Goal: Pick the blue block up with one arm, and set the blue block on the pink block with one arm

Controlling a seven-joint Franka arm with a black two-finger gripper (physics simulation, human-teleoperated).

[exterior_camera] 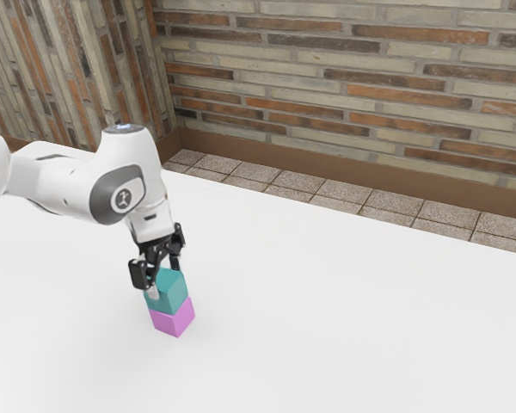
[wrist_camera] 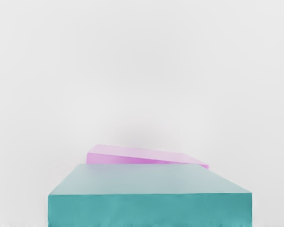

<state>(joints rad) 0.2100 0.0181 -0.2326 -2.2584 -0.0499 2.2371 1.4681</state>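
Blue block (wrist_camera: pixel 149 194) rests on pink block (wrist_camera: pixel 132 156), under hand (exterior_camera: pixel 160 275).

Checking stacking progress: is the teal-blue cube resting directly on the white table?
No, the exterior view shows the teal-blue cube sitting on top of the pink cube, off the white table.

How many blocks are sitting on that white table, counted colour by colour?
blue block: 1
pink block: 1
Total: 2
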